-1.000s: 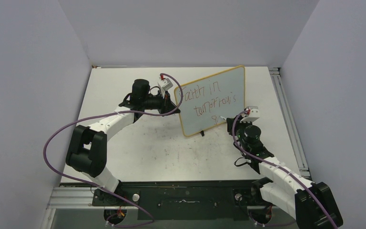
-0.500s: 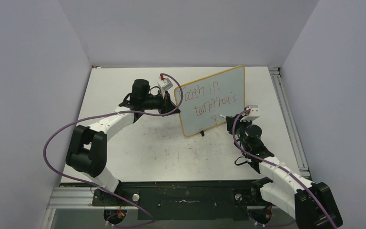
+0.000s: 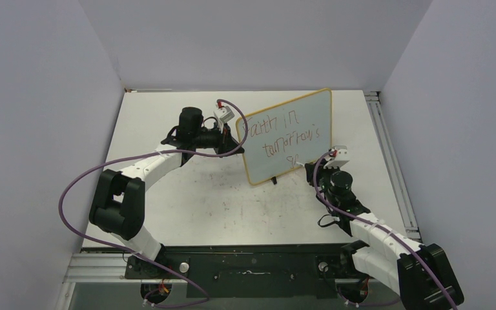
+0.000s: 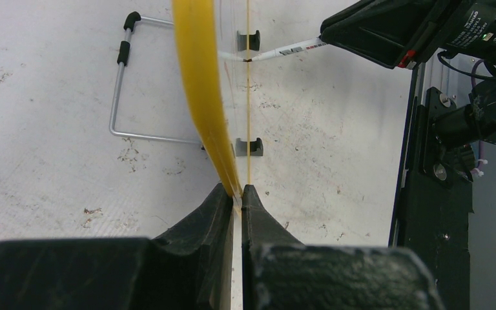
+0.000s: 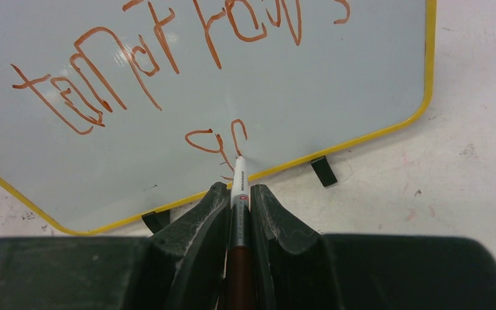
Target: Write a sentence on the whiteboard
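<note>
Reddish-brown sentence (image 3: 288, 137) on whiteboard (image 3: 311, 111), its lowest scrawl hardly legible.

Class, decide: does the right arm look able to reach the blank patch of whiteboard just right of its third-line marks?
Probably yes. The right gripper is shut on the marker, its tip on the whiteboard beside that patch. Nothing stands between, and the left gripper clamps the frame well away.

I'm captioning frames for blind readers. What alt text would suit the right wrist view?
The right pincer, shut on a marker, holds its tip against the lower whiteboard, where two small reddish-brown letters begin a line under "tomorrow's" in the sentence. The yellow-framed board stands on black feet on a scuffed white table.
</note>
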Motion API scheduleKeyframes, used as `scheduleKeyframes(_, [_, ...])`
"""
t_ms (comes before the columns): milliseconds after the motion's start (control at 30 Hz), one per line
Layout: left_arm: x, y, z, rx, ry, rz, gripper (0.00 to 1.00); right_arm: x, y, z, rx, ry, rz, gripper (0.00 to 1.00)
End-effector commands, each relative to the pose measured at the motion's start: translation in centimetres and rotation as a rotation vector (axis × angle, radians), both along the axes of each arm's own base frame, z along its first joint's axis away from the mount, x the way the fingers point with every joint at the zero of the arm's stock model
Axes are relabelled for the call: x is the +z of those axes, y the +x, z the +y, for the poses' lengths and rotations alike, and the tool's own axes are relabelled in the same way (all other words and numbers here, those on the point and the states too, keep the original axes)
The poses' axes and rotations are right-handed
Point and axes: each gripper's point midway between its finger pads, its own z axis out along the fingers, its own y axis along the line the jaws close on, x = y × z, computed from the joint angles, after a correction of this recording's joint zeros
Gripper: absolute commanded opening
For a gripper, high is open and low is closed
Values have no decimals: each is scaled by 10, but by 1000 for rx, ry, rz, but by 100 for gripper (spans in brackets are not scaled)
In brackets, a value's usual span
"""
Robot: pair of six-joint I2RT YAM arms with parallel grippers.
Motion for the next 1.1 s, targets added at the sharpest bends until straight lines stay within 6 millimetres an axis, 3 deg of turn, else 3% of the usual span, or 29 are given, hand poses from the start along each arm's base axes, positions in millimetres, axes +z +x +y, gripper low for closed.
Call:
scheduleKeyframes(0, [6, -3, -5, -31, -5, -2, 0, 13, 10, -3, -30, 2, -49, 5])
scheduleKeyframes(600, [8, -4, -5, -32, -7, -6, 0, 63, 18, -9, -70, 19, -173, 5])
scheduleKeyframes(767, [8, -4, -5, -32, -7, -7, 0, 62, 18, -20, -123, 3, -169, 5])
scheduleKeyframes(1067, [8, -4, -5, -33, -7, -6, 0, 55, 22, -16, -109, 3, -155, 5])
